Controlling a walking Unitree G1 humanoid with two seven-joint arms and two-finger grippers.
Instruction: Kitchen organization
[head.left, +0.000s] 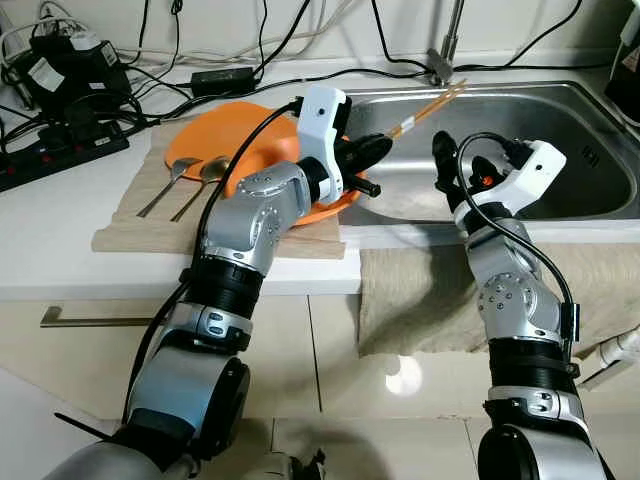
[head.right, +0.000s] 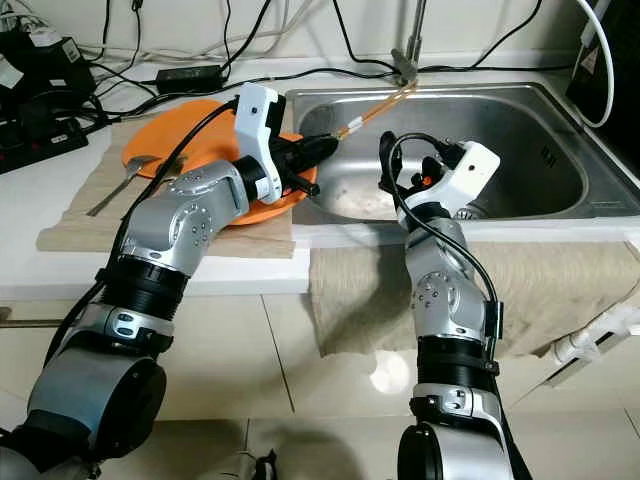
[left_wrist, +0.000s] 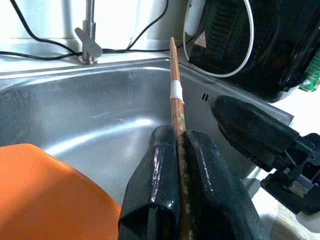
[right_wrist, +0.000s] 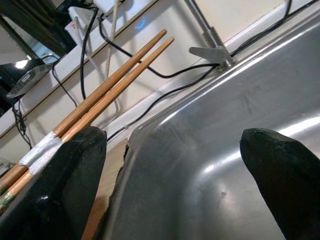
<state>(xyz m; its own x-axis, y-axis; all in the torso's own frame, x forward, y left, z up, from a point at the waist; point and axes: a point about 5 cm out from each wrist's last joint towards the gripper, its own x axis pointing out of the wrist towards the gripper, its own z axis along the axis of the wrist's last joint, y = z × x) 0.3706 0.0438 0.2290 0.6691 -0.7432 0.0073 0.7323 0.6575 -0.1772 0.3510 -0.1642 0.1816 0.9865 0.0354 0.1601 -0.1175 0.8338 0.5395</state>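
chopsticks (head.left: 428, 108), a taped pair, are clamped in the left gripper (head.left: 372, 152) at centre frame, angled up over the sink (head.left: 560, 120) twd the tap (head.left: 445, 50). right gripper (head.left: 441, 160), fingers spread & empty, is held just right of it. orange plate (head.left: 200, 140) & spoons (head.left: 190, 180) lie upper left on a cloth.

White bench (head.left: 60, 240) with steel sink (head.left: 560, 120) and tap (head.left: 447, 45) against a pale wall (head.left: 330, 15). Black cables (head.left: 200, 90) along the back. Glossy tiled floor (head.left: 400, 400), light glare.
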